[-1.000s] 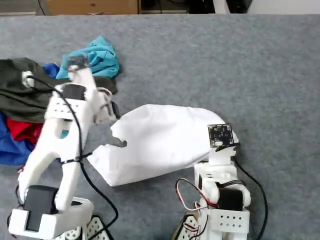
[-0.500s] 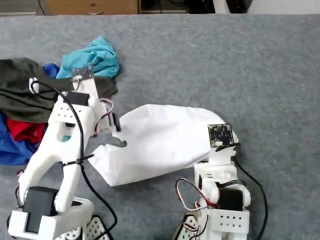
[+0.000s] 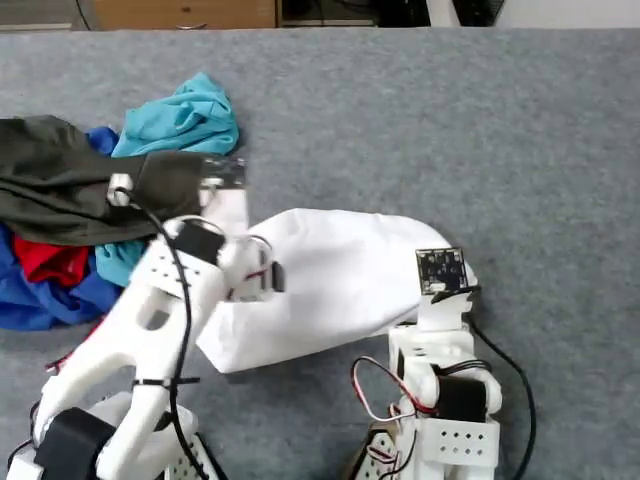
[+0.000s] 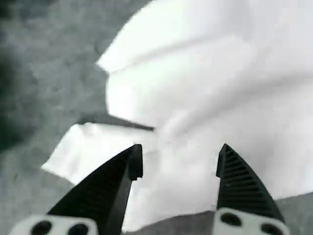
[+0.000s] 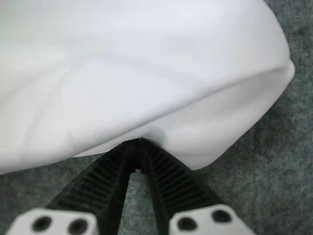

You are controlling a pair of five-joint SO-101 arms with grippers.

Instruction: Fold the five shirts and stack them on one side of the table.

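Left fingers [image 4: 111, 188] are spread above the crumpled white cloth shirt [image 3: 340, 270] while right fingers [image 5: 113, 186] are shut empty at its edge, so a shallow grab could catch one layer only.

Shirt pile [image 3: 62, 195] left of spread shirt [image 3: 345, 280]

Far and right tabletop [image 3: 480, 120]: wide grey stretch, room to pass.
Left side: pile of shirts [image 3: 70, 200] heaped high, blocking a low approach.
Centre: white shirt [image 3: 340, 270] lies flat, with the left arm [image 3: 160, 320] across its near-left corner.
Left end effector [image 4: 180, 152]: jaws spread over the white shirt.
Right end effector [image 5: 139, 147]: shut empty at the white shirt's right edge.
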